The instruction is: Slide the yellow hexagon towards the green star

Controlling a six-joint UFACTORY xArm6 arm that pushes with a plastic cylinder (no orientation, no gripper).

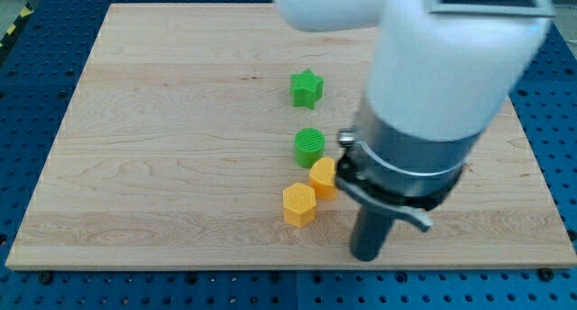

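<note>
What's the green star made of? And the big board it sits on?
The green star looks like plastic, probably 3D-printed: solid colour, matte, faintly ridged sides. The board looks like pale wood: visible grain lines and plank seams, smooth finish.

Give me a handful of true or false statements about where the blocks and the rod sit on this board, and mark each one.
1. The green star lies nearer the view's top than the green cylinder. True.
2. Two yellow blocks sit on the wooden board. True: the yellow hexagon and a second yellow block beside it.
3. My tip is to the view's left of the yellow hexagon. False: it is to the view's right and slightly lower.
4. The green cylinder lies below both yellow blocks in the view. False: it lies above them.
5. My tip touches the green star. False: they are far apart.
</note>
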